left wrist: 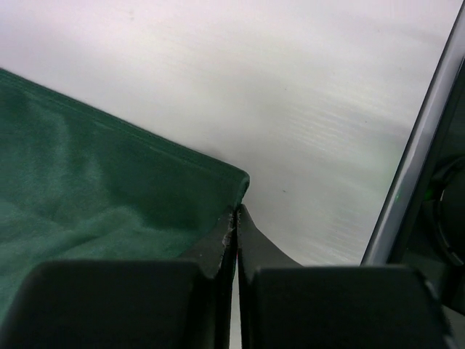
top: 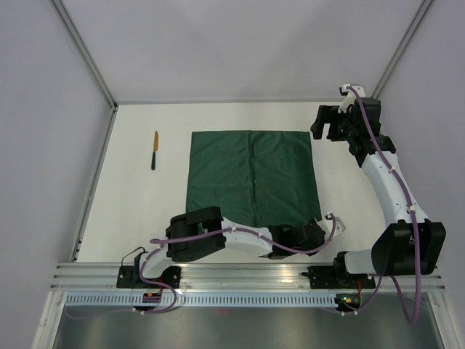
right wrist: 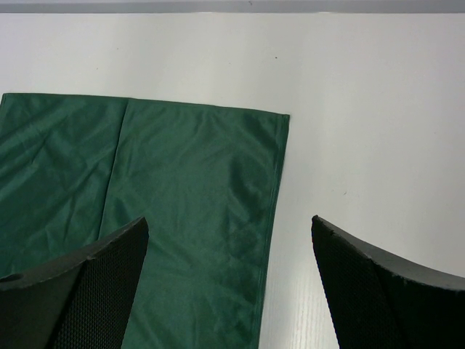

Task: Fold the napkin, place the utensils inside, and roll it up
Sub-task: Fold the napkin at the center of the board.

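Observation:
The dark green napkin (top: 253,177) lies spread flat in the middle of the table. My left gripper (top: 314,231) is at its near right corner; in the left wrist view the jaws (left wrist: 237,212) are shut on that corner of the napkin (left wrist: 109,211). My right gripper (top: 325,125) is open and empty, hovering over the napkin's far right corner. In the right wrist view its fingers (right wrist: 94,283) straddle the napkin's right edge (right wrist: 196,211). A knife (top: 155,150) with a yellowish handle lies on the table left of the napkin, apart from it.
Metal frame posts and grey walls bound the white table (top: 145,211) at left, back and right. A metal rail (left wrist: 414,160) runs just on the near side of my left gripper. The arm bases sit on the rail (top: 240,280) at the near edge.

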### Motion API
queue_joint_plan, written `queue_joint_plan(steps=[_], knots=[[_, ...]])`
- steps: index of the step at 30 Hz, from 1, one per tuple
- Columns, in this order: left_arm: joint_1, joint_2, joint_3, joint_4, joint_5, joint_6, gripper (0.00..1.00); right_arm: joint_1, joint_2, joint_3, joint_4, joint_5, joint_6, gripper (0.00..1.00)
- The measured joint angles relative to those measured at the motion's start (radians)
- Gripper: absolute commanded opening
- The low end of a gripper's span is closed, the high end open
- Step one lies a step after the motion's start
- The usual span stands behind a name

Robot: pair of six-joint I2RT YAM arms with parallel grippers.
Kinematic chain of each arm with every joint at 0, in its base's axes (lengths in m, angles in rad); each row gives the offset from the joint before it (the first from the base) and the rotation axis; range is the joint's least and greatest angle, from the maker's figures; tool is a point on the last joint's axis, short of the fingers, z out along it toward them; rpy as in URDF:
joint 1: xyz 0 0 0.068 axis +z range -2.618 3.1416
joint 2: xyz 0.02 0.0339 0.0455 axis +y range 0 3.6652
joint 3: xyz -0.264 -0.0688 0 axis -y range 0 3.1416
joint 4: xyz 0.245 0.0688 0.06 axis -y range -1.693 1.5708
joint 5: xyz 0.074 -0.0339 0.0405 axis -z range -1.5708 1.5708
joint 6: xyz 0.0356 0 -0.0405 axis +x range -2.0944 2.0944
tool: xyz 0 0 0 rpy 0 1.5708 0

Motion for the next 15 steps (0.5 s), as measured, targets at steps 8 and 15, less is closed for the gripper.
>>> queue_joint_plan(steps=[8, 15], knots=[[0.077, -0.120, -0.073, 0.033, 0.008, -0.163, 0.02, 0.000, 0.000, 0.000, 0.000, -0.004, 0.000, 0.98], [0.203, -0.237, -0.187, 0.061, 0.016, -0.344, 0.02, 0.000, 0.000, 0.000, -0.003, -0.005, 0.000, 0.98]])
